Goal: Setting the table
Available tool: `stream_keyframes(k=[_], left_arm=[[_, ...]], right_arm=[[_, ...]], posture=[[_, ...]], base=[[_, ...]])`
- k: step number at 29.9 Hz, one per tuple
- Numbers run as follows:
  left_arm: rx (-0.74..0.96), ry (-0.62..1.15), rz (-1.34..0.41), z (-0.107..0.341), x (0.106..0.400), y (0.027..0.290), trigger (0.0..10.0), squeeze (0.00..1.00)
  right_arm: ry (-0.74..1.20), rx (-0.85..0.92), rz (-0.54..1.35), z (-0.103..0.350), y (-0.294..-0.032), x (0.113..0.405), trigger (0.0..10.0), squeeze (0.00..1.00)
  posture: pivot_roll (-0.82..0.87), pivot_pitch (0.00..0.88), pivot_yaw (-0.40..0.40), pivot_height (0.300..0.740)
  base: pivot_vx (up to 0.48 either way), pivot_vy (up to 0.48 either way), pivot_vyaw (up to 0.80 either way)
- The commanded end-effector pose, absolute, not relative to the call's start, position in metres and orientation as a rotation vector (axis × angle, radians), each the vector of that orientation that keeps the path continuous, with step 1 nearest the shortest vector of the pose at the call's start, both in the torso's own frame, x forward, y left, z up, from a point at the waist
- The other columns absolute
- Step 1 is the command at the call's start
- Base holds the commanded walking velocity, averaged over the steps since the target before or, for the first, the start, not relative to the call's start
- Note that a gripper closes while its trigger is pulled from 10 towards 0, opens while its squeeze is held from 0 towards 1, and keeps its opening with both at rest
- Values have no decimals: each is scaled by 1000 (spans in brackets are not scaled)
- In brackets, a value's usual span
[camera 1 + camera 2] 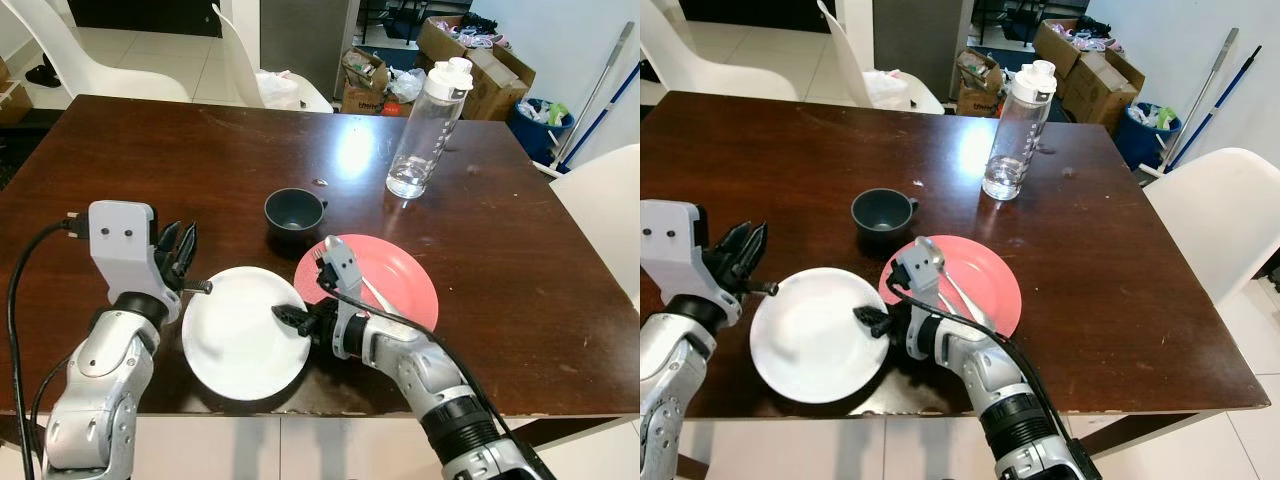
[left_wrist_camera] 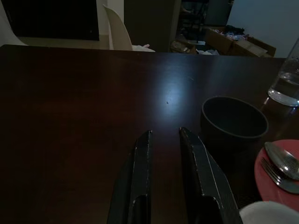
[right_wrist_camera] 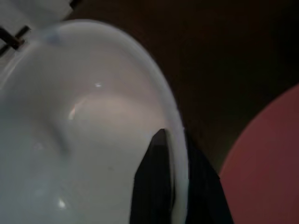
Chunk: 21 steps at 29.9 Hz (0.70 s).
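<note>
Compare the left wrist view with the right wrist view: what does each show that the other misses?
Left wrist view alone: the dark cup, the bottle's base, a spoon and fork on the red plate, and the left gripper, jaws slightly apart over bare table.

Right wrist view alone: the right gripper clamped on the white plate's rim.

Both: the white plate, red plate and table.

On the dark wooden table (image 1: pixel 150 160), the round white plate (image 1: pixel 240 340) lies nearest, the round pink plate (image 1: pixel 400 275) touching its right; the dark cup (image 1: pixel 293 211) sits behind them, the clear plastic bottle (image 1: pixel 425 125) far right.
</note>
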<state>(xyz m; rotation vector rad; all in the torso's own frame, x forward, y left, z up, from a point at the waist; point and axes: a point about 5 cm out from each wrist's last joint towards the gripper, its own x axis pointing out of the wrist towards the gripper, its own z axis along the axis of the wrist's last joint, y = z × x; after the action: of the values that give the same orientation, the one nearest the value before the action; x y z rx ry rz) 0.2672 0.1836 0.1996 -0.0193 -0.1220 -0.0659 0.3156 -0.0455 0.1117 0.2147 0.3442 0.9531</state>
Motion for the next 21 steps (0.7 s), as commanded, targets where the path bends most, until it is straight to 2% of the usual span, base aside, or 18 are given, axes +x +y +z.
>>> stream_keyframes(k=[1, 10, 11, 13, 14, 16, 17, 21], left_arm=[[-26, -113, -75, 197, 267, 180, 10000, 0], [-30, -132, -63, 203, 270, 181, 10000, 0], [-68, -165, -12, 211, 274, 190, 10000, 0], [-87, -174, 7, 214, 276, 193, 10000, 0], [-149, -203, 74, 223, 280, 205, 10000, 0], [-182, -216, 103, 228, 283, 211, 10000, 0], [-246, -248, 146, 238, 287, 221, 10000, 0], [-313, -285, 180, 250, 291, 228, 10000, 0]], right_arm=[[354, 223, 935, 108, -49, 316, 0, 0], [168, 267, 905, 141, -55, 320, 0, 0], [88, 246, 835, 153, -62, 322, 2627, 0], [65, 240, 808, 157, -65, 322, 2627, 0], [10, 243, 734, 164, -73, 323, 10000, 0], [-17, 247, 700, 168, -77, 322, 10000, 0], [-71, 182, 628, 171, -84, 319, 10000, 0], [-100, 152, 551, 171, -91, 313, 10000, 0]], posture=[[19, 72, -16, 740], [14, 73, -10, 740], [11, 73, -8, 740], [11, 73, -8, 740], [7, 74, -4, 740], [4, 74, 0, 740], [-1, 73, 7, 740], [-5, 71, 15, 740]], base=[[0, 0, 0], [0, 0, 0], [0, 0, 0], [0, 0, 0], [0, 0, 0], [0, 0, 0], [0, 0, 0], [0, 0, 0]])
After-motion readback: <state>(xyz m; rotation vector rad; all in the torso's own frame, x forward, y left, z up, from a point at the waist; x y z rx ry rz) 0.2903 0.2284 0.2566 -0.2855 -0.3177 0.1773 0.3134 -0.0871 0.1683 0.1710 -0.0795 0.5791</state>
